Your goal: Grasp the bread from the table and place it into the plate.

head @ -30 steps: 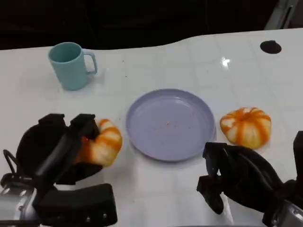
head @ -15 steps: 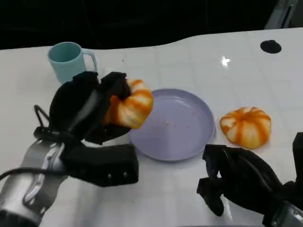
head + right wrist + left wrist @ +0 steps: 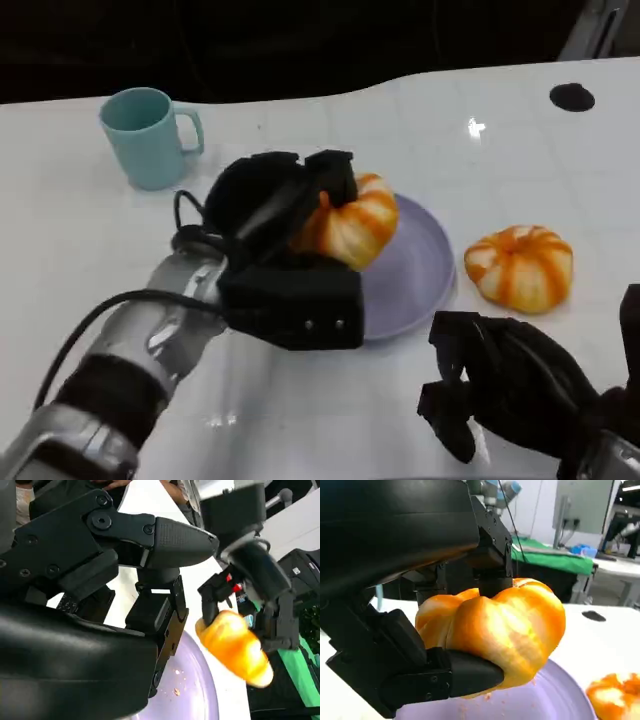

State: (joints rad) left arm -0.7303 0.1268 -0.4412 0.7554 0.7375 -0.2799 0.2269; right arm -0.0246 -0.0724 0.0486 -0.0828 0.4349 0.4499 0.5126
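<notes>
Bread (image 3: 350, 225) pinched in left hand (image 3: 285, 205), mid-frame above lilac plate (image 3: 425, 270); placing step. Next: lower, spread fingers. Right hand (image 3: 500, 385) idle, fingers curled on nothing.

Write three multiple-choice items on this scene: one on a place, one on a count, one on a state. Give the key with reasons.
1. Where is the held bread?
A. over the plate
B. beside the mug
C. at the table's near edge

2. How many breads are there?
A. one
B. two
C. three

3. What is the left hand doing?
A. resting open
B. touching the mug
C. gripping bread

Key: 1 A, the bread hangs above the plate's left part. 2 B, a second bread lies on the table right of the plate. 3 C, its fingers clasp the bread.
</notes>
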